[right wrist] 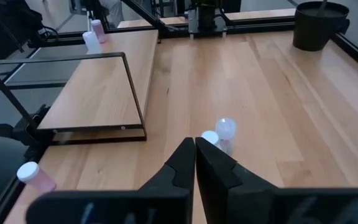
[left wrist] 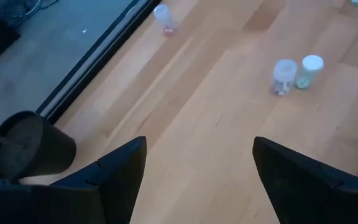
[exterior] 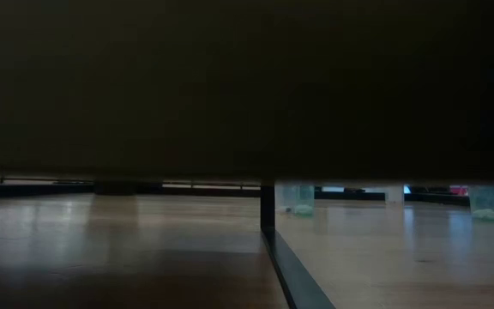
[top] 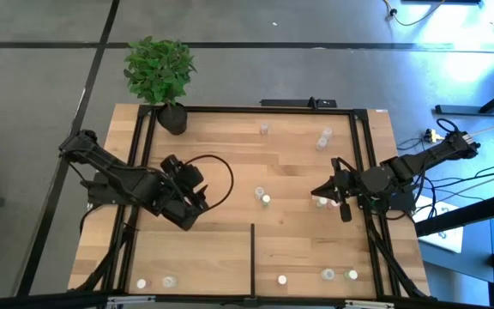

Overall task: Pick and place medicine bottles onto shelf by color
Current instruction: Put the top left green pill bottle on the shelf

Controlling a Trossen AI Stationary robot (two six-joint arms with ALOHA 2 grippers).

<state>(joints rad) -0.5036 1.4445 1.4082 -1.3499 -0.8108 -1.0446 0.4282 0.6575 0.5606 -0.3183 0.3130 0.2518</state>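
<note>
Wooden boards make the table top [top: 230, 257], the largest thing before me, with black rails and a short divider bar [top: 253, 249], I think for keeping colours apart. Several medicine bottles [top: 262, 196] stand loose in the middle, and a few already stand in a line at the near edge. My left gripper [top: 194, 199] hovers with its jaws wide and holds nothing, facing that middle pair. My right gripper [top: 319, 192] is closed and empty, close beside two bottles [top: 324, 202].
</note>
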